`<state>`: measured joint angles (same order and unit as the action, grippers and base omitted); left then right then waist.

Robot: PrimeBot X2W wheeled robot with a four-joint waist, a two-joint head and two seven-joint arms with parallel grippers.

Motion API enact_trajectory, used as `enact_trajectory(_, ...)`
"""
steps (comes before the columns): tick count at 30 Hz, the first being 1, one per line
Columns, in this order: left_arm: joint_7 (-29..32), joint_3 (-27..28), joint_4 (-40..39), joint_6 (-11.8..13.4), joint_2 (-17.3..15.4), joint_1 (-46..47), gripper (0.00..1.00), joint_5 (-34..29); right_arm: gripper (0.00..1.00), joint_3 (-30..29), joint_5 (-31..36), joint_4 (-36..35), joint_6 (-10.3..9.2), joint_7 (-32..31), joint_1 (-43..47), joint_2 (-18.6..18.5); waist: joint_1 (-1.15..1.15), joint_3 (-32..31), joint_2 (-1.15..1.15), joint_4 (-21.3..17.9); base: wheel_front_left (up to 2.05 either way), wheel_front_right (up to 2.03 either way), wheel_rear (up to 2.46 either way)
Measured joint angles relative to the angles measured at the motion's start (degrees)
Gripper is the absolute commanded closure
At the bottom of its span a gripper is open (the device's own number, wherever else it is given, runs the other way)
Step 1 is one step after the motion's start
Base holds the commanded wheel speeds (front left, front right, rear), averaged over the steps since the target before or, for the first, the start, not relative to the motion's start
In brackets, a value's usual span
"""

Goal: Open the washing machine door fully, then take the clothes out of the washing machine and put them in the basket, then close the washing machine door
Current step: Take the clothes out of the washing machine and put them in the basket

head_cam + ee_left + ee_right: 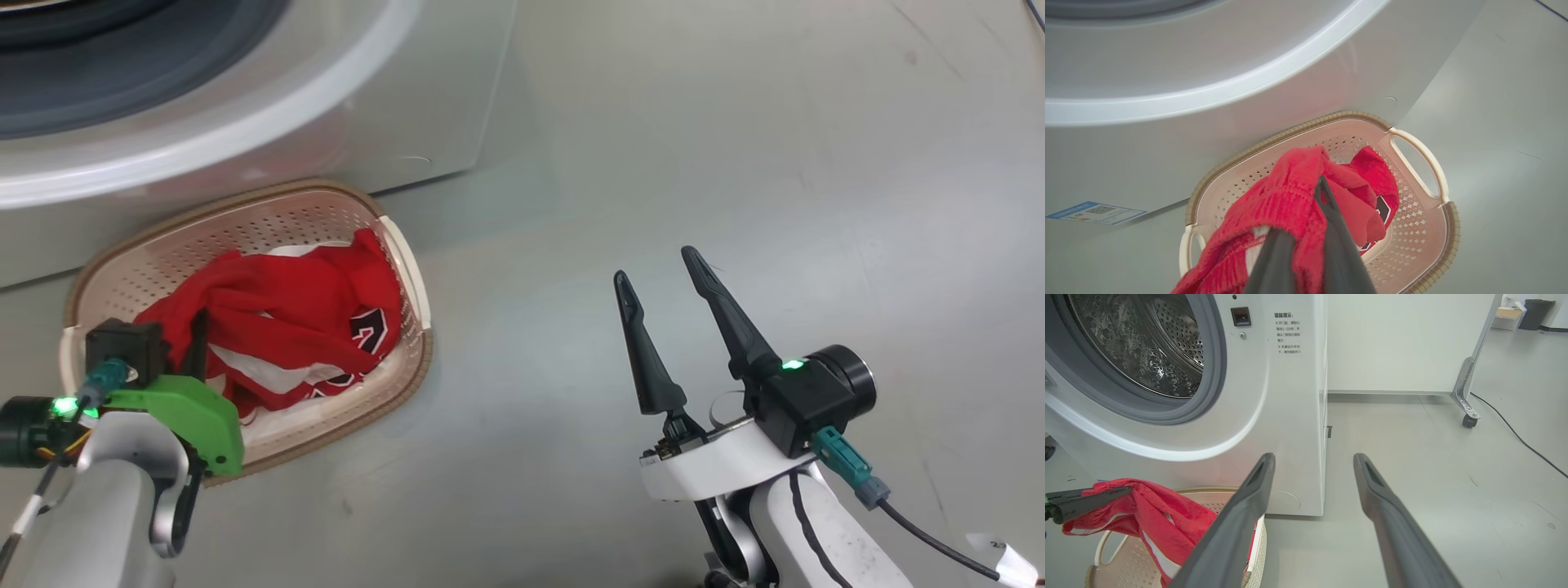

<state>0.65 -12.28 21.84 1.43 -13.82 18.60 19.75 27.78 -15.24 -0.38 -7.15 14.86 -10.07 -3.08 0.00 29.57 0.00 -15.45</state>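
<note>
A: Where are the clothes at this moment?

B: You can see the red clothes point(286, 318) lying in the cream basket point(415, 282). The basket stands on the floor point(735, 122), just beside the front of the washing machine point(367, 106).

A: And the 2 claws?

B: Your left claw point(1318, 192) is closed on the red clothes above the basket, and the cloth hangs from it down into the basket. Your right claw point(655, 268) stands wide open and empty over the floor, well apart from the basket.
</note>
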Motion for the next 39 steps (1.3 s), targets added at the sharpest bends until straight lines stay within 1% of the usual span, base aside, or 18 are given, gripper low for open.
enact_trajectory(4,2.29,0.57,5.42,-0.35,-0.27,2.08,1.0,0.27,0.0,0.83,-1.45,-0.66,0.0,0.0,-1.29,0.04,0.0,1.99,0.0,-1.87,0.0,0.0,0.0)
enact_trajectory(5,2.33,0.47,6.49,-0.78,-0.35,2.21,1.0,0.27,0.0,1.05,-1.89,-0.66,0.0,0.0,-1.46,0.03,0.0,2.39,0.0,-2.34,0.0,0.0,0.0)
enact_trajectory(8,3.89,-0.89,9.69,-1.58,-0.34,3.47,1.0,0.24,0.0,1.19,-2.25,-0.78,-0.01,0.0,-1.57,0.07,0.0,3.59,0.0,-3.49,0.0,0.0,0.0)
enact_trajectory(9,4.13,-1.08,10.73,-1.82,-0.25,4.19,0.65,0.24,0.0,1.16,-2.32,-0.77,-0.01,0.0,-1.65,0.09,0.0,3.95,0.0,-3.8,0.0,0.0,0.0)
enact_trajectory(11,4.46,-1.05,12.1,-1.96,-0.31,5.5,0.02,0.24,0.0,1.23,-2.38,-0.76,-0.01,0.0,-2.05,0.09,0.0,4.48,0.0,-4.32,0.0,0.0,0.0)
enact_trajectory(12,4.33,-0.96,12.66,-2.33,-0.34,6.25,0.0,0.24,0.0,1.31,-2.38,-0.77,-0.01,0.0,-2.3,0.09,0.0,4.71,0.0,-4.52,0.0,0.0,0.0)
enact_trajectory(18,4.38,-0.81,17.01,-3.71,-0.94,9.53,0.0,0.25,0.0,1.71,-2.89,-0.65,-0.02,0.0,-3.04,0.15,0.0,5.28,0.0,-5.15,0.0,0.0,0.0)
enact_trajectory(22,3.81,-0.66,19.8,-3.77,-1.52,9.98,0.0,0.23,0.0,1.66,-3.0,-0.07,-0.03,0.0,-3.59,0.2,0.0,4.8,0.0,-5.12,0.0,0.0,0.0)
enact_trajectory(29,2.99,-0.8,23.19,-3.83,-1.53,10.19,0.0,0.05,0.0,0.82,-3.3,1.08,-0.05,0.0,-3.59,0.21,0.0,3.05,0.0,-4.5,0.0,0.0,0.0)
enact_trajectory(34,-0.09,-0.68,23.95,-4.23,-0.8,10.45,0.0,0.1,0.0,-0.02,-3.28,2.11,-0.05,0.0,-3.58,0.21,0.0,1.15,0.0,-3.37,0.0,0.0,0.0)
enact_trajectory(39,-4.64,-0.58,23.45,-4.26,1.53,10.93,0.0,0.15,0.0,-1.3,-2.53,3.27,-0.05,0.0,-3.54,0.2,0.0,-0.98,0.0,-1.71,0.0,0.0,0.0)
